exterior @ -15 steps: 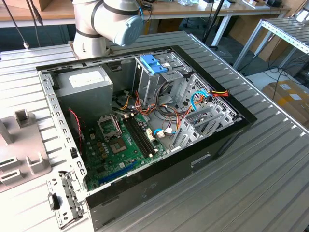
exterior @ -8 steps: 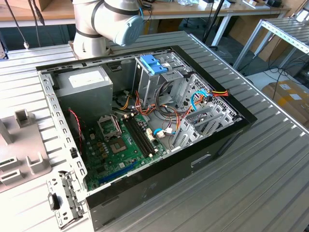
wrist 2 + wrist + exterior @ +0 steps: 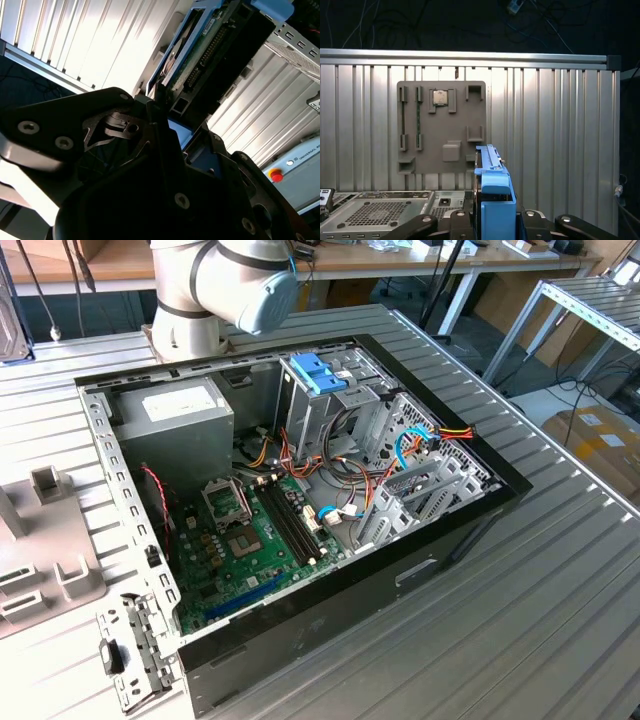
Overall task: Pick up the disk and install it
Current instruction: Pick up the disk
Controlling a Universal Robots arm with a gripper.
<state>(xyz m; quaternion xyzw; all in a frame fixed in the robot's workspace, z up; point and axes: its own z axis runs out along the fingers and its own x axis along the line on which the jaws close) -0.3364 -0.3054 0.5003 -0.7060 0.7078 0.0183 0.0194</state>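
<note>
- One gripper (image 3: 492,226) works here, and in both wrist views its jaws are closed on the disk (image 3: 494,196), which stands on edge between them, lifted clear of the slatted table (image 3: 560,125).
- Closest to the camera in the second wrist view, the black fingers (image 3: 150,117) pinch the lower end of the disk (image 3: 200,65). Its green circuit board (image 3: 197,52) and connector row (image 3: 207,50) face outward above the grip.
- Just past the jaws in the first wrist view, the blue plastic end piece (image 3: 496,187) caps the disk.
- My judgement on handling:
  - It is a stiff metal slab, dense for its size, so it will not bend.
  - Its smooth casing could slide in a light pinch.
  - The bare board and pins are the fragile parts.
  - The flat metal faces or narrow side edges are the places to hold.
  - The plastic end would flex under force.
- Further off, a perforated grey metal panel (image 3: 380,210) lies low beside the gripper.
- A grey fixture plate (image 3: 442,127) with moulded pockets rests on the table beyond it.
- Farthest, in the exterior view, the open computer case (image 3: 130,570) lies on the table. It has a metal cage (image 3: 320,375) topped in light blue and a power-supply box (image 3: 175,415).
- The arm (image 3: 225,280) rises behind the case.
</note>
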